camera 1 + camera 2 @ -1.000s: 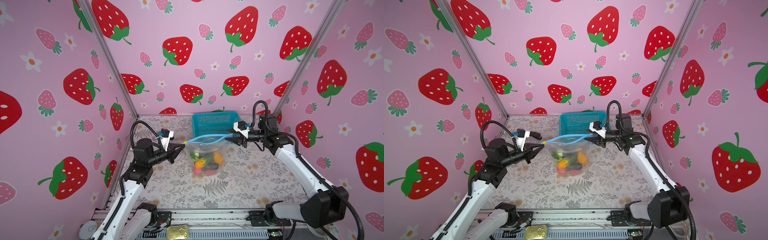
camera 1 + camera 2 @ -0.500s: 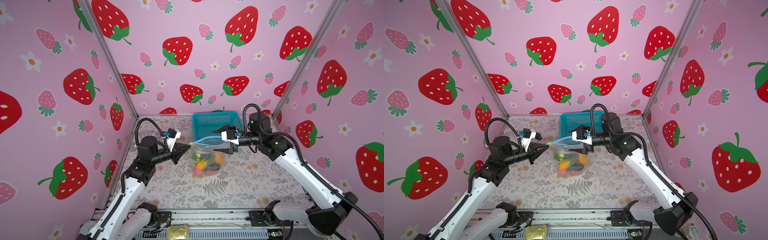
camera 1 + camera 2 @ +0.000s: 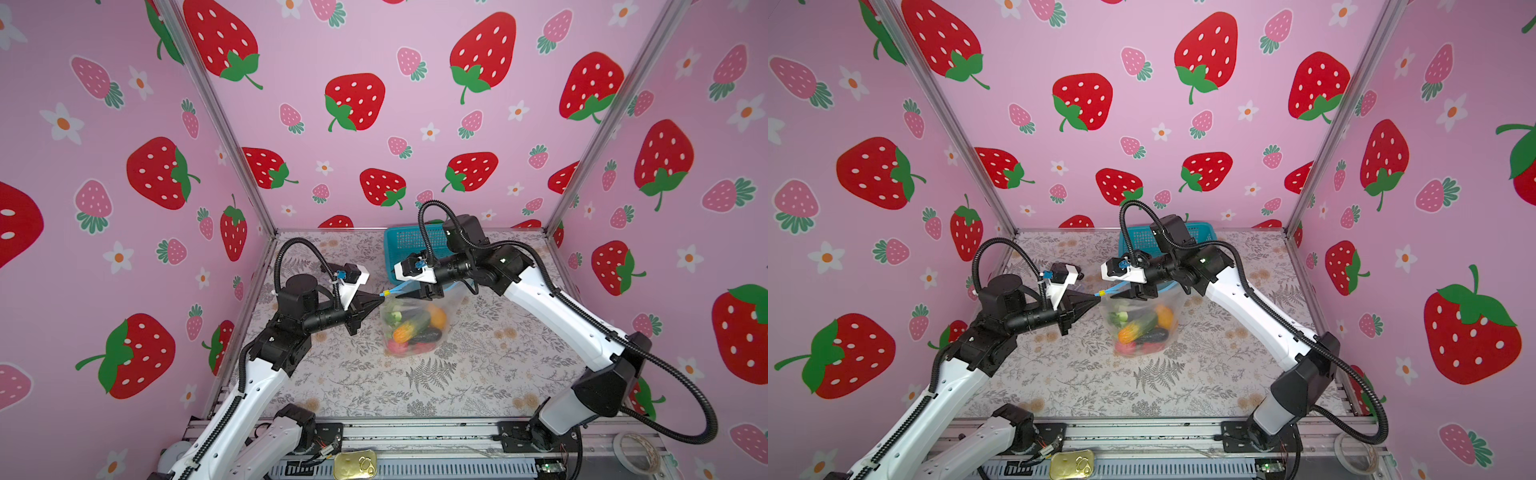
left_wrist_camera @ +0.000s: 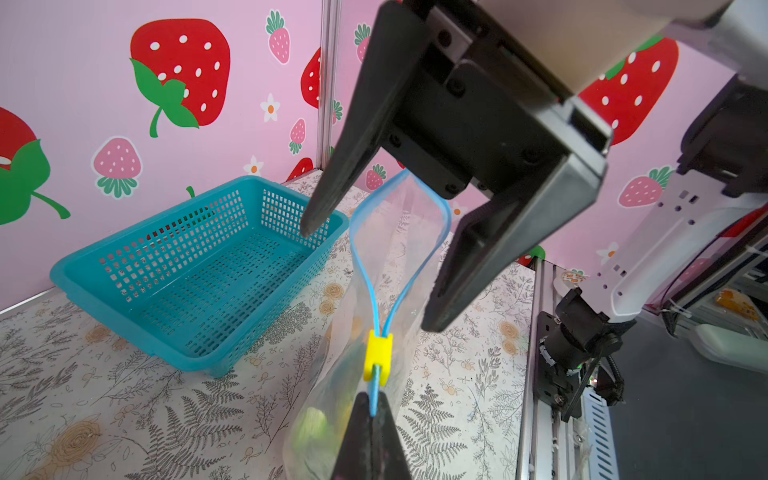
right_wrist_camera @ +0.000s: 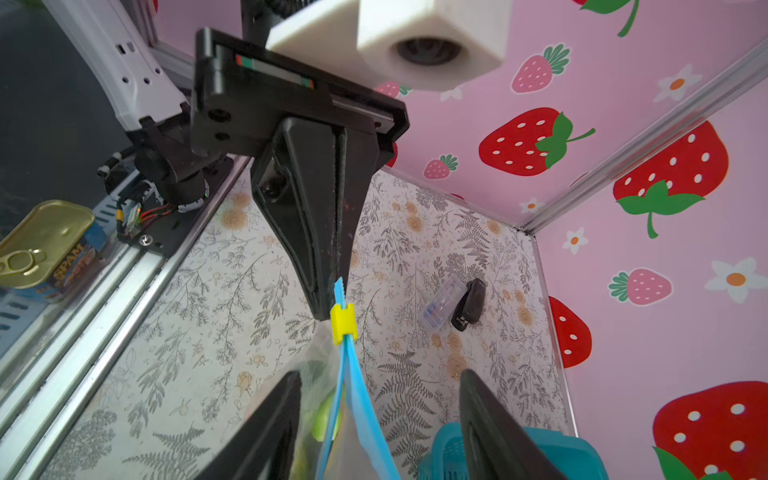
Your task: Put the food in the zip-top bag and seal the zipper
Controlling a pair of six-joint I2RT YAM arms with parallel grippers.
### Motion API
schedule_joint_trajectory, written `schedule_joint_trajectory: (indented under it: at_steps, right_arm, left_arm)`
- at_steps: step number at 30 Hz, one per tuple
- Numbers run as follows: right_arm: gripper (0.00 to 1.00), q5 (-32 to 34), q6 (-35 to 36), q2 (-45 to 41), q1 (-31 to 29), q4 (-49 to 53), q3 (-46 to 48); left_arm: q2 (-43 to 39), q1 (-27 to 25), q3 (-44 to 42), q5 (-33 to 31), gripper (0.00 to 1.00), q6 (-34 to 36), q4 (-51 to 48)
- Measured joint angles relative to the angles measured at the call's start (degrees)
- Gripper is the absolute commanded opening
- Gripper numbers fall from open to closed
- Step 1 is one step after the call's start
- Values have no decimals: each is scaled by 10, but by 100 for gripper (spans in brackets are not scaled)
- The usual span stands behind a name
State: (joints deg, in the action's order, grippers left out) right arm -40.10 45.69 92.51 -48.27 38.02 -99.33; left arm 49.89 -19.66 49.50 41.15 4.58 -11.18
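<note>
**A:** First entry?

**B:** Bag: clear plastic, hung over the middle of the table, zipper uppermost. From where I stand I cannot tell whether its bottom rests on the table.

**A:** Contents?

**B:** Food, all sunk to the bottom of the bag. One orange, one green-orange cucumber, one dark eggplant, one red lump, with other pieces pressed close among them.

**A:** Zipper condition?

**B:** Joined at one end only. The yellow slider sits at that end. Past it the two blue strips part and the mouth gapes.

**A:** Left side?

**B:** Left gripper: fingers pressed together, pinching the zipper's tip just beyond the slider. The bag hangs from that pinch.

**A:** Right side?

**B:** Right gripper: fingers spread, one on each side of the parted strips, near the slider. I cannot tell whether either finger touches the plastic. It points straight at the left gripper, and the two sets of tips are close.

**A:** Remainder?

**B:** Basket: teal, perforated, behind the bag against the back wall. Tin: gold lid with a ring pull, on the front rail, off the table and well apart from the bag.
</note>
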Motion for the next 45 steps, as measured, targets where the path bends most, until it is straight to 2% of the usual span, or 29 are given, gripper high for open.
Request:
schedule_joint_trajectory:
  at_steps: [6,11,16,19,21,24,27,31,37,40,45]
  right_arm:
    - [46,20,7,20,-13,50,-37]
    - [29,30,15,39,-17,91,-74]
    - [20,36,22,47,-17,111,-85]
    - [20,37,22,47,-18,116,-85]
    - [25,37,22,47,-18,119,-85]
    - [26,37,25,47,-19,123,-85]
    - [23,39,27,47,-19,125,-85]
    - [12,43,35,47,-19,129,-85]
    - [8,49,37,47,-20,134,-85]
    - [9,50,37,47,-20,134,-85]
    - [9,52,38,47,-20,135,-85]
  left_arm:
    - [0,-3,9,-7,0,16,-12]
    - [0,-4,12,-12,0,21,-20]
    - [0,-6,18,-17,0,29,-28]
    - [0,-7,18,-18,0,31,-30]
    - [0,-9,19,-19,0,32,-31]
    - [0,-11,23,-22,0,32,-33]
    - [0,-13,27,-23,0,34,-33]
    - [2,-14,30,-27,0,38,-34]
    - [6,-16,37,-32,0,48,-43]
    - [11,-17,45,-33,12,55,-56]
    - [14,-22,61,-32,15,64,-62]
